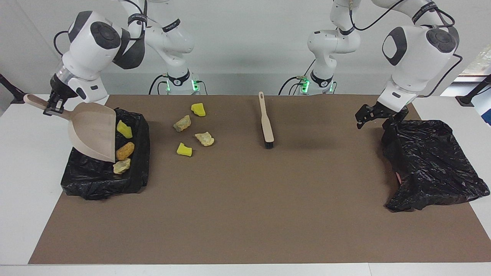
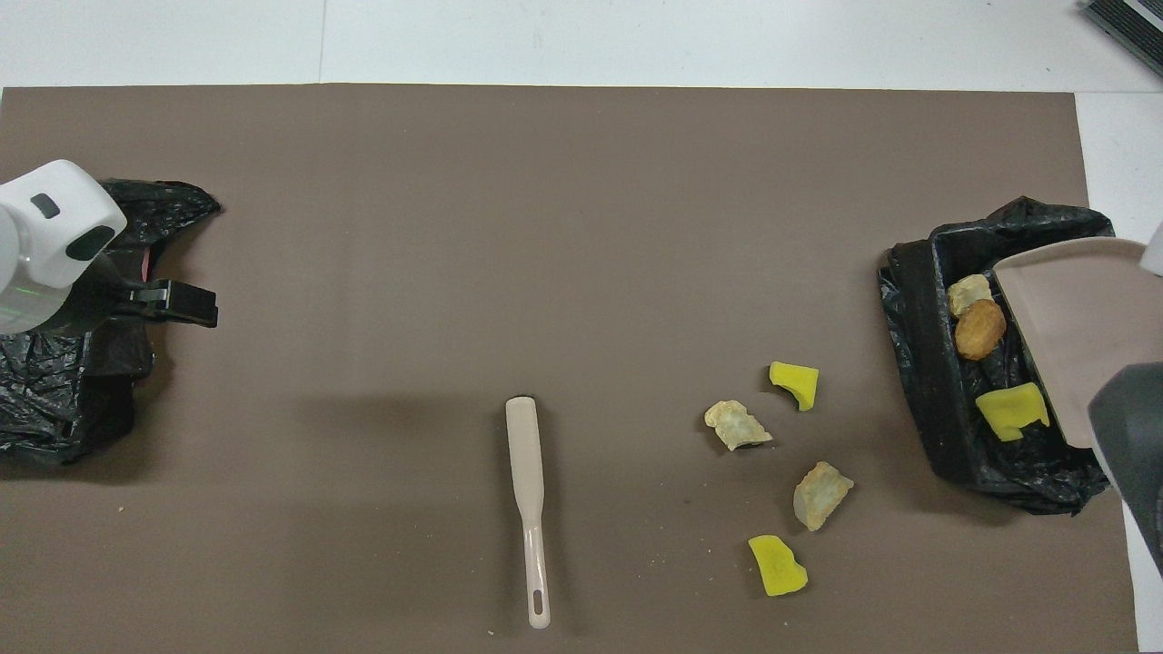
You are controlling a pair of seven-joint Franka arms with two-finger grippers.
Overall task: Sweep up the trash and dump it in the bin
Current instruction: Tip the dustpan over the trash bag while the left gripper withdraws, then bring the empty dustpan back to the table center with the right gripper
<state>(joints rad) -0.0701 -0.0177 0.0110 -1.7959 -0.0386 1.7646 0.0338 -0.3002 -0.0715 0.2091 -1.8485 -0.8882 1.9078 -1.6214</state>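
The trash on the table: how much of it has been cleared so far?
Three lumps already lie in the black-lined bin: a yellow one, an orange-brown one and a beige one. The right gripper holds the tilted dustpan over that bin. Four lumps remain on the mat, near the idle brush. The left gripper, open, hangs by the other black bag.

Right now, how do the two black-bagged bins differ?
The bin at the right arm's end is open, holding three trash lumps, with the right gripper tilting the dustpan over it. The bin at the left arm's end is draped shut, with the left gripper at its edge. Both sit on the brown mat.
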